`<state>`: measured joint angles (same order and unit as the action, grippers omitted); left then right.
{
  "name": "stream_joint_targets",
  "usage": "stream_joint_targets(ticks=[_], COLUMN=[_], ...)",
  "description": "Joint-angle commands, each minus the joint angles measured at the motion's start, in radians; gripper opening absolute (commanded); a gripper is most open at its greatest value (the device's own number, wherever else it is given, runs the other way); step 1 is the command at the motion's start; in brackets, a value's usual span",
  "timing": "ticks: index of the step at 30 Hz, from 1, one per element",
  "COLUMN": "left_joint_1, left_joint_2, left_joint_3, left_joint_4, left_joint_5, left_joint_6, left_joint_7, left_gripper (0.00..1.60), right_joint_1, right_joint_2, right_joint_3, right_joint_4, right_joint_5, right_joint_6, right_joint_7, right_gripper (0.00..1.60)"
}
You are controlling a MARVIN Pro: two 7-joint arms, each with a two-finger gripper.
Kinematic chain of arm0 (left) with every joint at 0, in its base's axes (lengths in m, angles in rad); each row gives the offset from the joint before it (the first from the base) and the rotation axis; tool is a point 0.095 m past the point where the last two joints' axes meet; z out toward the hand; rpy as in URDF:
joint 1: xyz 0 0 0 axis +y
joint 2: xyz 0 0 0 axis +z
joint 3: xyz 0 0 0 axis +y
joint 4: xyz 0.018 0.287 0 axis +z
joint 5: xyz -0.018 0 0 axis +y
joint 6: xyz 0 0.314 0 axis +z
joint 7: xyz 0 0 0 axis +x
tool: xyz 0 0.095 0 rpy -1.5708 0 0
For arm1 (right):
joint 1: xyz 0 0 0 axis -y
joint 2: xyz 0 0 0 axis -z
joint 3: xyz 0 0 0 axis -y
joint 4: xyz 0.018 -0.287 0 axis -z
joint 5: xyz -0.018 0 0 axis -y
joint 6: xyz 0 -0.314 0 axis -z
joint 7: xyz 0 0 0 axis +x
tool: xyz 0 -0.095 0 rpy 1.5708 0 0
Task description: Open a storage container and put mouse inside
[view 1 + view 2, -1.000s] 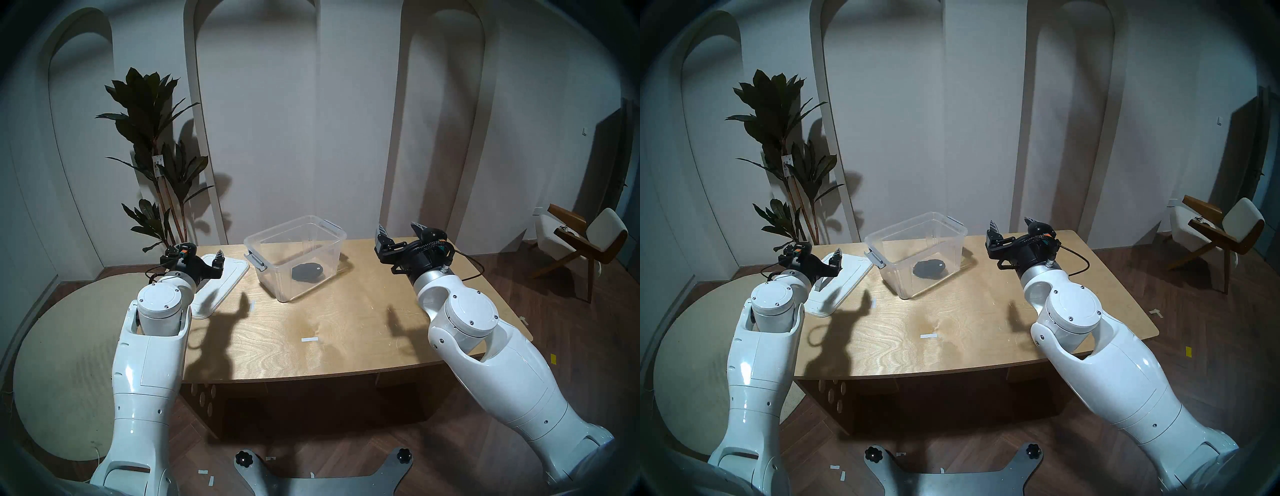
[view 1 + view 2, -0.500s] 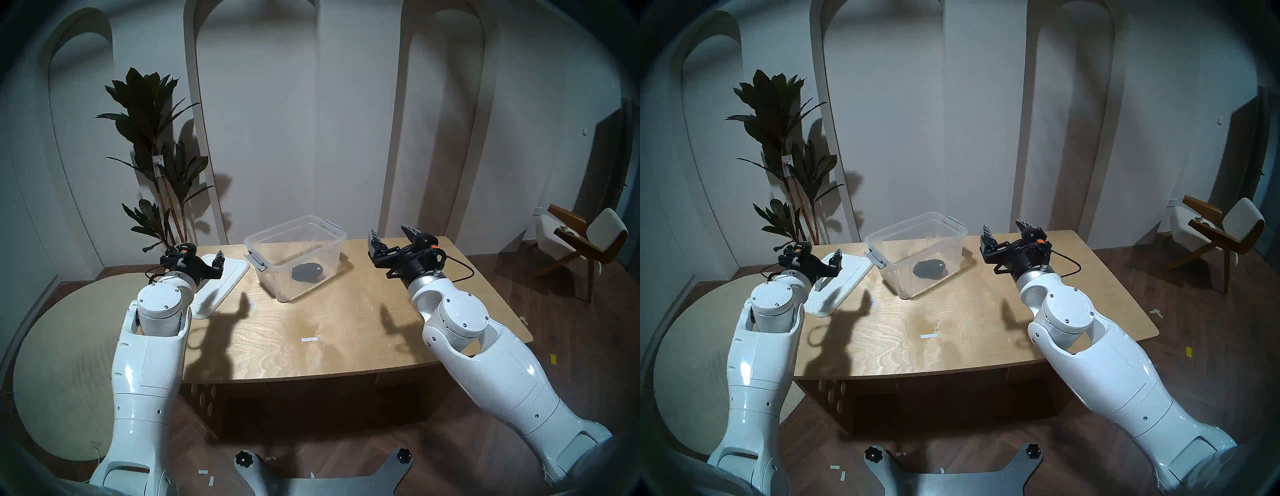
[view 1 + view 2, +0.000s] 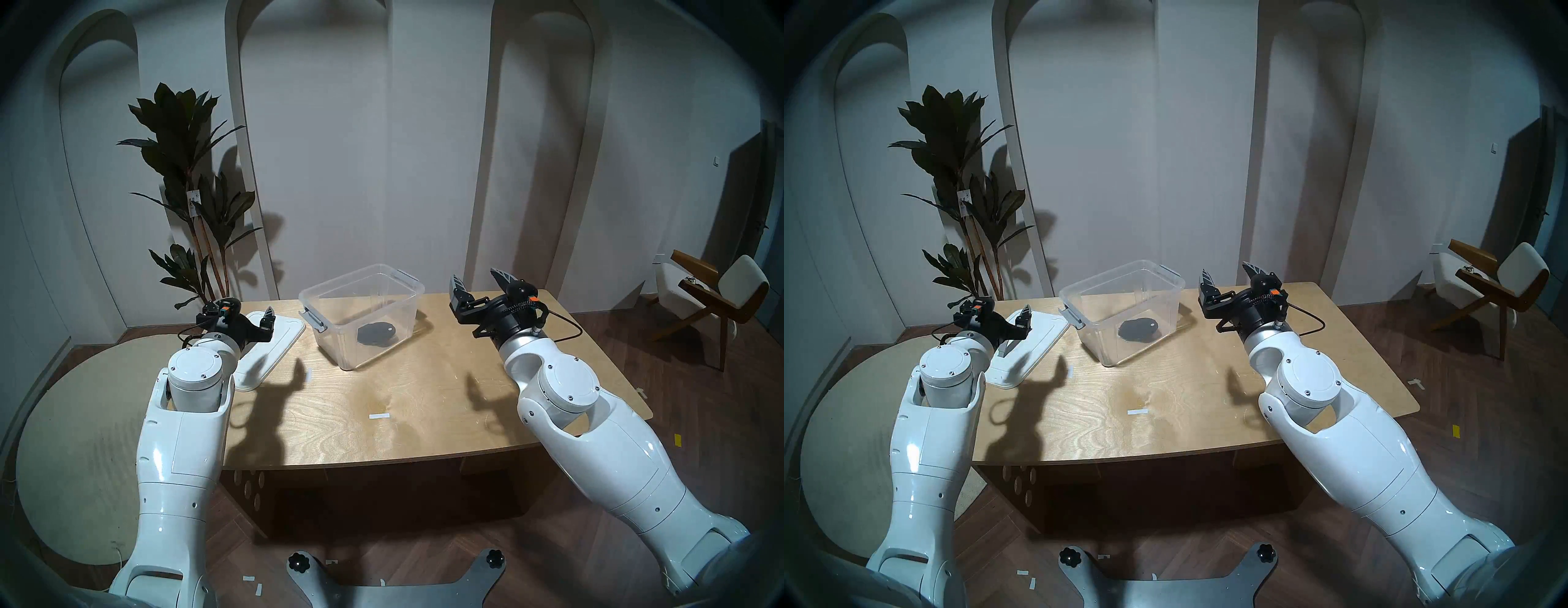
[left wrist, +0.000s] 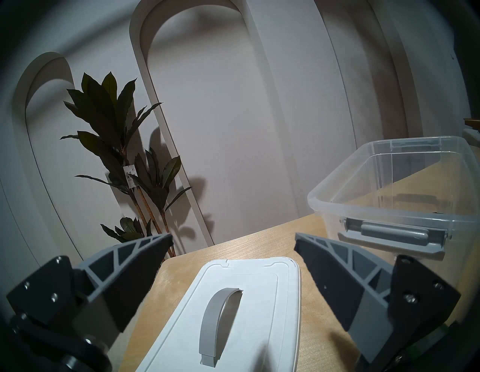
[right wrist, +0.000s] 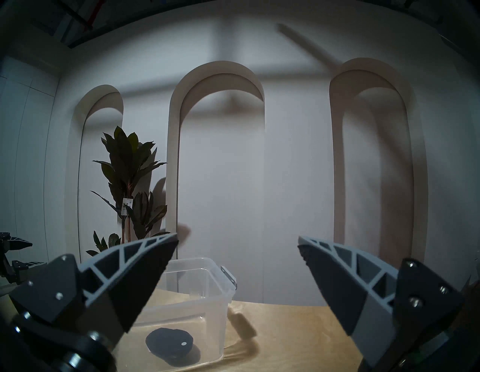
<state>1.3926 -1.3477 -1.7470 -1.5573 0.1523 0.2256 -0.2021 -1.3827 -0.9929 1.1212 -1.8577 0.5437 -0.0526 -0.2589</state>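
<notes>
Head stereo left view had the mouse (image 3: 375, 334) already lying on the floor of the storage container (image 3: 360, 315), which sat open on the far middle of the tabletop (image 3: 382, 407). So as far as I could judge, the job itself looked basically done.

The white lid (image 3: 271, 348) lay flat on the tabletop to the left of the container, close to it but not touching, grey handle up (the left wrist view showed that handle really clearly). The left hand (image 3: 254, 325) hovered well above the lid with its jaws spread wide and nothing between them. The right hand (image 3: 481, 286) hung in the air to the right of the container, tipped slightly upward, also wide open and empty.

What could've gone wrong from there, in my opinion:

- The left hand was well above the lid. If that arm dipped while pulling back, a fingertip might catch the raised handle and drag the lid off the left edge of the tabletop, which it was already near.
- The right hand sat beside the container well above rim height. A low sideways swing toward the middle could clip the rim or the grey side latch (image 3: 315, 326) and shove the whole thing, since a clear bin holding only a mouse probably slides easily.
- If the container got knocked hard enough, the mouse would skate around inside, maybe even tip out.

Both hands needed to stay up while going anywhere else.
</notes>
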Motion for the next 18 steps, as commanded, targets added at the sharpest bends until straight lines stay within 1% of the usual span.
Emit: stream_joint_targets(ticks=[1, 18], left_joint_1=[-0.013, -0.013], left_joint_2=[0.004, 0.007], left_joint_3=[-0.002, 0.001], left_joint_4=[-0.023, -0.023], left_joint_5=[0.0, -0.004], left_joint_6=[0.0, 0.0], left_joint_7=[0.0, 0.003], left_gripper=[1.6, 1.6], right_joint_1=[0.009, 0.007], right_joint_2=[-0.005, -0.009], right_joint_3=[0.01, 0.014], right_joint_4=[-0.021, -0.021], right_joint_5=[0.0, -0.004], right_joint_6=[-0.012, -0.01], right_joint_7=[-0.003, 0.001], right_gripper=[1.6, 1.6])
